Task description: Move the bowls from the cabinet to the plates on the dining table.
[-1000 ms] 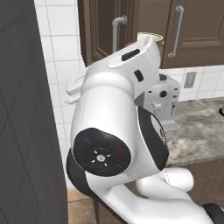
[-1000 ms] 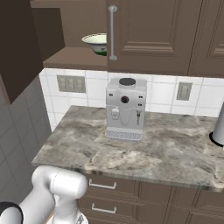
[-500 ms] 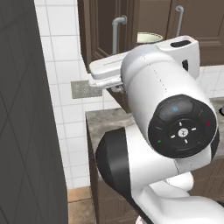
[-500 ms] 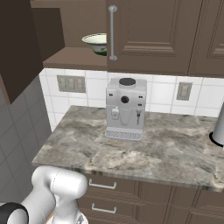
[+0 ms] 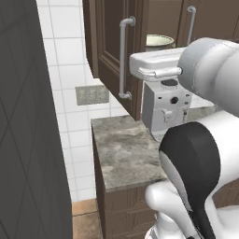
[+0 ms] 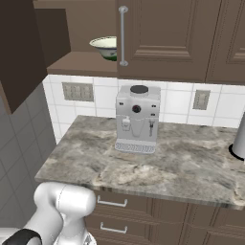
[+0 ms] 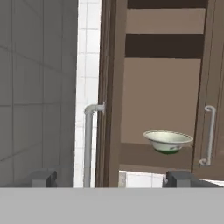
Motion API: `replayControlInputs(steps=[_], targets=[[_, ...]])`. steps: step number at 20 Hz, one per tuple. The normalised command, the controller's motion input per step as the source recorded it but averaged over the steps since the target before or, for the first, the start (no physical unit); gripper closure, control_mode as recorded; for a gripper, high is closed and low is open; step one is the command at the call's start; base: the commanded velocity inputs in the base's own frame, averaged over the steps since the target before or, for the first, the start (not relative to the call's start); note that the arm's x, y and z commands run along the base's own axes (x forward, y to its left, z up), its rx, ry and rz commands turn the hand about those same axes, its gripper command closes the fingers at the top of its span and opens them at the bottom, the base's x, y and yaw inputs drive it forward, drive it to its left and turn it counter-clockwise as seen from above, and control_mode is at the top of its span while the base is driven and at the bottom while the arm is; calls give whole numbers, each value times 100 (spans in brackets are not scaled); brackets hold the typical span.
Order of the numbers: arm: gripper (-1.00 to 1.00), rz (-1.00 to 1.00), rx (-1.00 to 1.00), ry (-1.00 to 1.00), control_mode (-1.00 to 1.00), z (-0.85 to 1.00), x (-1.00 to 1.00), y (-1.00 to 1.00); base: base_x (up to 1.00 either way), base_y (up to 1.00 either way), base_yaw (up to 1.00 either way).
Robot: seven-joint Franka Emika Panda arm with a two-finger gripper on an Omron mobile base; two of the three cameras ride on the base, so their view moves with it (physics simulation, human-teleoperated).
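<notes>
A cream-white bowl [image 6: 106, 47] with a greenish inside sits on the lower shelf of the dark brown wall cabinet [image 6: 81, 63], whose left door [image 6: 19, 52] hangs open. In the hand view, the bowl [image 7: 167, 141] lies ahead and to the right of my gripper [image 7: 111, 178], well beyond it. The fingertips [image 7: 43, 177] stand wide apart, open and empty. From the left base view, the bowl [image 5: 158, 41] peeks over my white arm. The cabinet [image 7: 162, 105] shelf above the bowl looks bare. The plates and the dining table are out of view.
A silver coffee machine [image 6: 137, 117] stands on the mottled stone counter [image 6: 158, 165] right under the cabinet. The open door's bar handle [image 7: 88, 144] is close on the left in the hand view. A dark panel [image 5: 28, 140] walls off the left. Drawers [image 6: 119, 210] sit below.
My arm has swung across the left base view, its elbow going up and to the right. The bowl and the cabinet door have not moved. The gripper stays open.
</notes>
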Motion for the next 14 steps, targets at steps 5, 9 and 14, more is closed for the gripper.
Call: replayControlInputs(steps=[5, 9, 14], targets=[[-100, 28, 17, 8, -100, -1, 4, -24, 0, 0, 0], [-100, 28, 17, 11, -100, -4, 7, -19, 0, 0, 0], [-100, 29, 15, 15, -100, -5, 14, -15, 0, 0, 0]])
